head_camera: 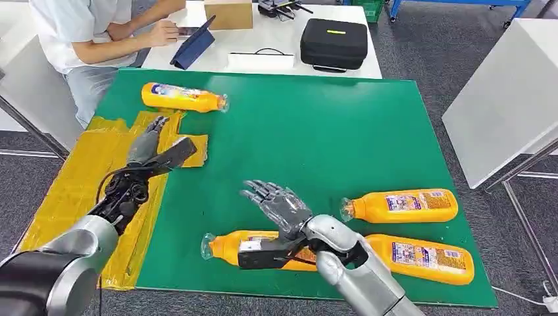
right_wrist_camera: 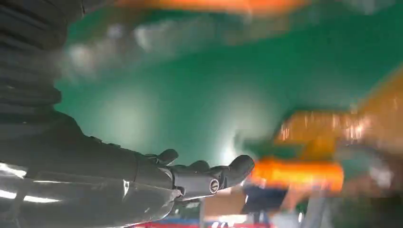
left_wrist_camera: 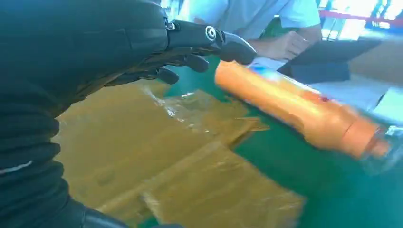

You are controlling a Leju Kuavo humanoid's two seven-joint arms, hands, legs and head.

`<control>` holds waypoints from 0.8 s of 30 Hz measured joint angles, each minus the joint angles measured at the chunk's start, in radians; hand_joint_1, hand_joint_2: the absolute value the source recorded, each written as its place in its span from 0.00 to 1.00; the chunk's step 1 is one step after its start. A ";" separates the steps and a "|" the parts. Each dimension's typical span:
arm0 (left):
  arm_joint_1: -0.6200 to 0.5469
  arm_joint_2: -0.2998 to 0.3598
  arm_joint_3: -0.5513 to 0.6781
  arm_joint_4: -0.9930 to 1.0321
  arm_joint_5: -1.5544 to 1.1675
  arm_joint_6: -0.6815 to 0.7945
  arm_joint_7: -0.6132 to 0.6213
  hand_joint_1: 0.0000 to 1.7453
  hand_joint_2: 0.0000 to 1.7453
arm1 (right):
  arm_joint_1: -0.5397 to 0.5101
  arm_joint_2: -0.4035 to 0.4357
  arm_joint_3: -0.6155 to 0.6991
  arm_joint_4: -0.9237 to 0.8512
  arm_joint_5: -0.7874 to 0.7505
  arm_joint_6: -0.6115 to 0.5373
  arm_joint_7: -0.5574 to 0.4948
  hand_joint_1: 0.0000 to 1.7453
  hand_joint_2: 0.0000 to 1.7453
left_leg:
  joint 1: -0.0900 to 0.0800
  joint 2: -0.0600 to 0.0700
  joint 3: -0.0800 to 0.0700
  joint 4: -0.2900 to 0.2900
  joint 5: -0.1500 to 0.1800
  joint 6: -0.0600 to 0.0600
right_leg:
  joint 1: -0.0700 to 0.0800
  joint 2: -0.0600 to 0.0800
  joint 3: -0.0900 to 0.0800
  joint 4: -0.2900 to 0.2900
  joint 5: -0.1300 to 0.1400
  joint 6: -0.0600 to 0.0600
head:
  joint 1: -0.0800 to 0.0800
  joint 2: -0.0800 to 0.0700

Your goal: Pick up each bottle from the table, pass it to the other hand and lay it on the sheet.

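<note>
Four orange plastic bottles on the green desk [head_camera: 329, 131], all lying on their sides, each cylindrical with a printed label and a clear cap. One bottle [head_camera: 183, 97] at the far left of the green mat, just beyond the yellow sheet [head_camera: 85, 184], not on it. Three nearer the right: one [head_camera: 401, 205] lying alone, another [head_camera: 421, 258] closer to the near edge, and a third [head_camera: 227, 247] partly hidden under the right forearm.

Yellow sheet crinkled and glossy — taped film, wrinkled at the edges, covering the left part of the desk. Green mat smooth and somewhat shiny.

Left hand [head_camera: 148, 141] above the sheet, dark fingers [left_wrist_camera: 223, 42] stretched forward and close together, holding nothing. Right hand [head_camera: 276, 204] raised over the mat, palm open, fingers [head_camera: 260, 191] spread apart, holding nothing — the bottle below it untouched.

Beyond the green mat, a white desk [head_camera: 263, 62] carrying a black zipped case [head_camera: 333, 43], a cardboard box [head_camera: 228, 13] and a dark blue tablet cover [head_camera: 194, 46] propped up. One person [head_camera: 85, 33] in a white shirt seated at that far desk, hand by the tablet. Another white desk [head_camera: 507, 99] to the right. Grey carpet floor [head_camera: 421, 52] around.
</note>
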 measured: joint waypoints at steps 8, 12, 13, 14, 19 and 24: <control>-0.030 -0.030 0.177 -0.032 0.181 -0.061 -0.134 0.00 1.00 | -0.074 0.005 0.111 0.135 0.042 -0.007 0.028 0.00 1.00 | 0.000 0.001 0.004 0.000 0.000 0.000 | 0.000 0.000 0.002 0.000 0.000 -0.001 | 0.000 0.000; -0.042 -0.053 0.221 -0.060 0.234 -0.093 -0.186 0.00 1.00 | -0.088 0.007 0.137 0.178 0.047 -0.026 0.058 0.00 1.00 | 0.000 0.001 0.010 0.000 -0.001 -0.001 | 0.000 0.000 0.007 -0.001 -0.002 -0.003 | 0.000 0.000; -0.042 -0.061 0.225 -0.068 0.243 -0.100 -0.197 0.00 1.00 | -0.088 0.008 0.138 0.186 0.049 -0.033 0.068 0.00 1.00 | 0.000 0.001 0.012 0.000 -0.001 -0.002 | 0.000 0.000 0.009 -0.001 -0.002 -0.003 | 0.000 0.000; -0.043 -0.066 0.227 -0.076 0.249 -0.108 -0.207 0.00 1.00 | -0.088 0.009 0.139 0.193 0.054 -0.040 0.081 0.00 1.00 | 0.000 0.001 0.014 0.000 -0.002 -0.002 | 0.000 0.000 0.010 -0.001 -0.002 -0.003 | 0.000 0.000; -0.051 -0.108 0.228 -0.122 0.272 -0.137 -0.225 0.00 1.00 | -0.088 0.020 0.143 0.233 0.078 -0.055 0.117 0.00 1.00 | 0.000 0.001 0.025 -0.001 -0.008 0.000 | 0.000 0.000 0.011 -0.002 -0.005 -0.002 | 0.000 0.000; -0.057 -0.130 0.200 -0.169 0.293 -0.125 -0.218 0.00 1.00 | -0.076 0.025 0.134 0.236 0.054 -0.083 0.095 0.00 1.00 | 0.000 0.001 0.027 -0.001 -0.008 0.000 | 0.001 0.001 0.013 -0.002 -0.004 -0.002 | 0.000 0.000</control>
